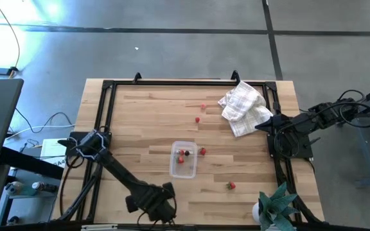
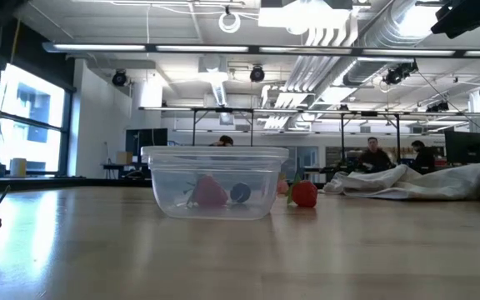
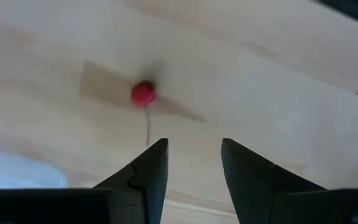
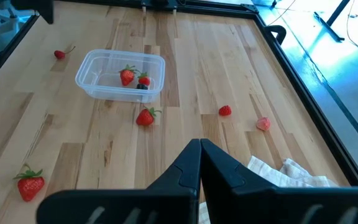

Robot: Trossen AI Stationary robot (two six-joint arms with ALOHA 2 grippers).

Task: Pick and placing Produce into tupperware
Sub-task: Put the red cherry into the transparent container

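The clear tupperware stands on the wooden table and holds two red pieces and one dark piece. One strawberry lies just beside it. Another lies nearer the near edge, and two small red pieces lie toward the far side. A red cherry with a thin stem lies on the table. My left gripper hangs open above the table beside it, apart from it. My right gripper waits shut at the right side.
A white checked cloth lies crumpled at the far right corner. A black frame rail runs around the tabletop. A green paper plant stands at the near right corner. In the low view, people sit far behind the table.
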